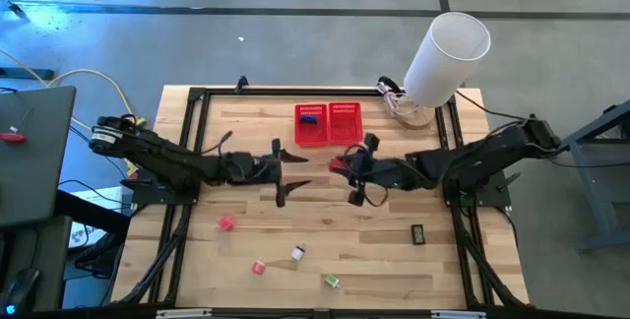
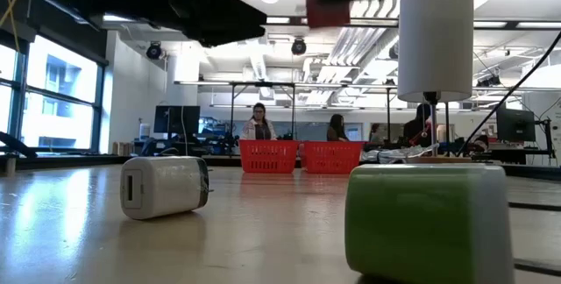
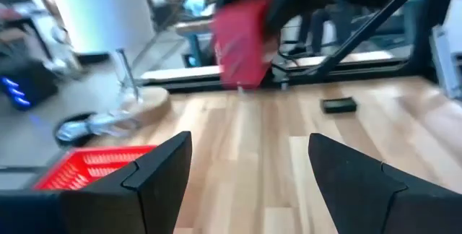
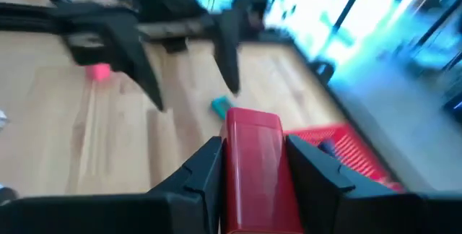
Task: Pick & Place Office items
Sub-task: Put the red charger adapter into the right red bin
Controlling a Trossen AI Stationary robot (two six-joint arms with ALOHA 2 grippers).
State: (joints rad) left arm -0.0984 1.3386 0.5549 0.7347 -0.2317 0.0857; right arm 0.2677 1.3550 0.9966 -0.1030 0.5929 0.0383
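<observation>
The right pincer [image 4: 254, 169] is clenched on the red block [image 4: 254, 163], held above the desk [image 1: 374, 250] just in front of the two red mesh baskets [image 1: 328, 123]; the left pincer [image 3: 249, 172] stands released facing it, holding nothing. The block looks small, light and stiff, a smooth, rounded plastic slab that may slip, so its flat broad sides are the place to grip.
</observation>
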